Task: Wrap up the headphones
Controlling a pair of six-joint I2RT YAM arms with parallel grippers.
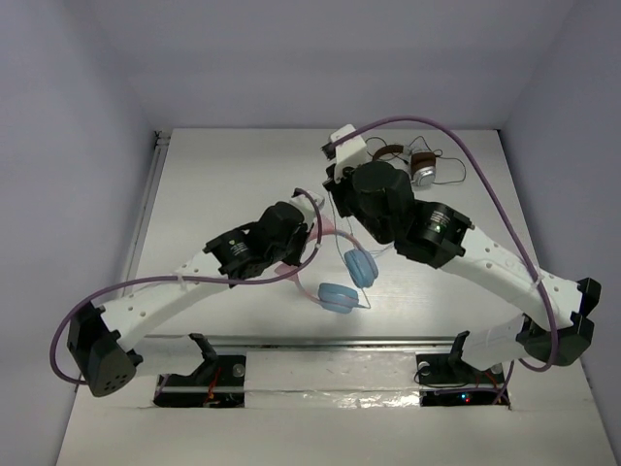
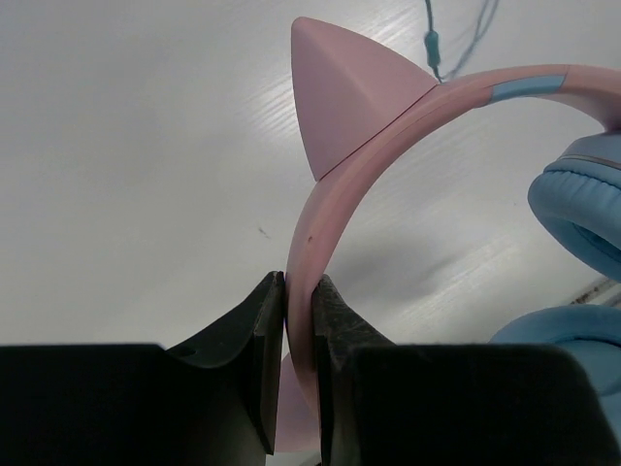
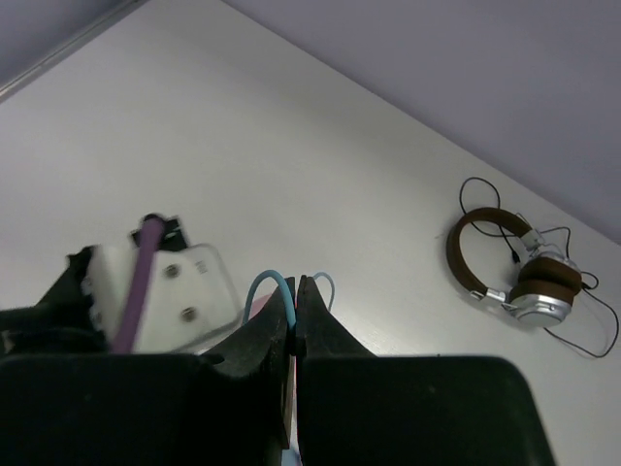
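Your left hand pinches the pink headband, your right hand the blue cable; brown-and-silver headphones lie well apart on the bench.

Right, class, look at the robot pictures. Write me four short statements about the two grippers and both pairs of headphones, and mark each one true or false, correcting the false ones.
1. The left gripper is shut on the pink headband. True.
2. The right gripper holds the brown-and-silver headphones. False: they lie untouched on the table, and the right gripper pinches the pale-blue cable.
3. The pink headband carries a pointed cat ear. True.
4. The ear cups on the pink headband are pink too. False: they are light blue.
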